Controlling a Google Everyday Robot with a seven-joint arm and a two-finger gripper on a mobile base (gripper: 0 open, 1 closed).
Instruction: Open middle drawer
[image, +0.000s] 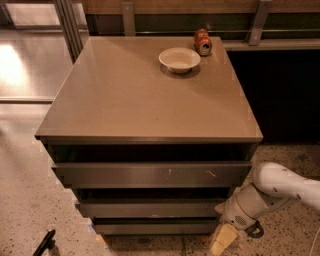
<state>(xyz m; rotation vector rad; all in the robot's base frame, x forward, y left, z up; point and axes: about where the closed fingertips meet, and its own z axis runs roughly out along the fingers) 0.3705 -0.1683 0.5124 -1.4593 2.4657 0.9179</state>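
Middle drawer is the 2nd of 3 fronts in the cabinet, below the scratched top drawer and above the bottom drawer. The white arm comes in low from the right edge and bends down-left, its wrist just beside the middle drawer's right end. The gripper points down at the floor by the cabinet's lower right corner; whether it is wide or narrow cannot be told. A bowl and can sit on top.
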